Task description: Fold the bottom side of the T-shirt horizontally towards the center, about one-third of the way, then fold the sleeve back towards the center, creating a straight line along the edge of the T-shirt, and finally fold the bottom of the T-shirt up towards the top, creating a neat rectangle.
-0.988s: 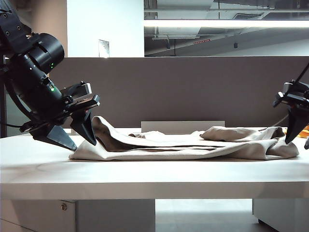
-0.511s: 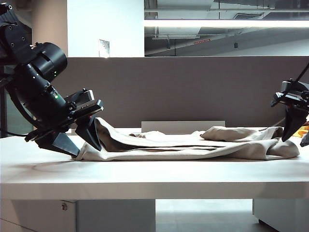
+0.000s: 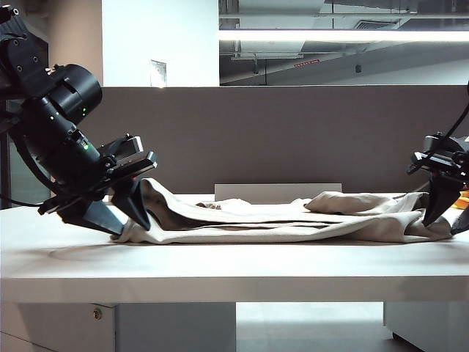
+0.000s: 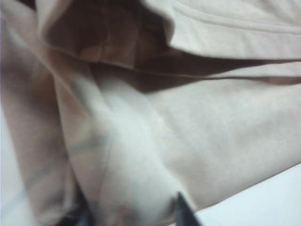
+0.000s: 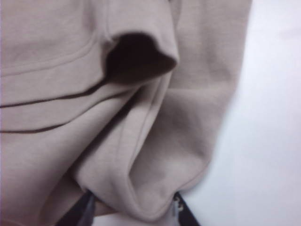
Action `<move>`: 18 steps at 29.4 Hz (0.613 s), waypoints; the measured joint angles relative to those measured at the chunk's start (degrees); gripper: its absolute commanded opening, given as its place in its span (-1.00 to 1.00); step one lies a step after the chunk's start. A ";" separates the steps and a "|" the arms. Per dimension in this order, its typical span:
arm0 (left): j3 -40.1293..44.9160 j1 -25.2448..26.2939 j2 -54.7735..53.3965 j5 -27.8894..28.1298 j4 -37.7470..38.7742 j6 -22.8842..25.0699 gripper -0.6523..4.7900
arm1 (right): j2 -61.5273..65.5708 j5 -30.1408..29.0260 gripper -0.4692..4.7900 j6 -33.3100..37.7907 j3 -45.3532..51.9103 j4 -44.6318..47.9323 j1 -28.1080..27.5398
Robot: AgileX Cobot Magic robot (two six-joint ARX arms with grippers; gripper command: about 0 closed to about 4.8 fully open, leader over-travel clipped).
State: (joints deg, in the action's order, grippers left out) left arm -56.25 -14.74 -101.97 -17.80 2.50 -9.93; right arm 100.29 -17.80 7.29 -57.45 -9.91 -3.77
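The beige T-shirt [image 3: 293,220] lies folded in long flat layers across the white table [image 3: 234,271]. My left gripper [image 3: 130,227] is at the shirt's left end, tilted down, with its fingers on either side of a raised fold. In the left wrist view that fold [image 4: 127,169] fills the gap of the gripper [image 4: 131,219], and the jaws stand apart. My right gripper [image 3: 441,227] is at the shirt's right end. There a rounded bunch of cloth [image 5: 155,155] sits between its spread fingers, gripper [image 5: 131,214]. A stitched hem [image 5: 47,63] runs beside a dark cloth opening [image 5: 136,61].
A grey divider panel [image 3: 293,132] stands behind the table. A low white riser [image 3: 278,192] sits at the back edge behind the shirt. Something orange [image 3: 462,198] shows at the far right. Bare table top lies in front of the shirt.
The left gripper has moved right and down, pushing the shirt's left end inward, and its fingers have drawn closer together. The right gripper has sunk onto the shirt's right end.
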 measured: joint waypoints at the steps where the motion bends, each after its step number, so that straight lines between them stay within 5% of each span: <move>1: 0.00 0.00 0.00 0.00 -0.02 0.00 -0.35 | 0.00 0.00 -0.55 0.07 0.00 0.11 0.00; 5: 0.00 0.00 0.00 0.00 -0.63 0.09 -0.58 | 0.00 0.00 -0.84 0.17 -0.02 0.57 0.00; 9: 0.00 0.00 0.00 0.00 -1.22 0.17 -0.78 | 0.02 0.02 -0.84 0.17 -0.02 1.09 0.00; 18: 0.02 0.00 0.00 -0.04 -2.86 1.31 -0.78 | 0.02 -0.04 -0.84 0.17 -0.02 1.66 0.00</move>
State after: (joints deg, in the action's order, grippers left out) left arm -56.23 -14.74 -101.97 -17.85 -0.36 -8.62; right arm 100.31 -17.85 7.46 -57.47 -8.25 -3.77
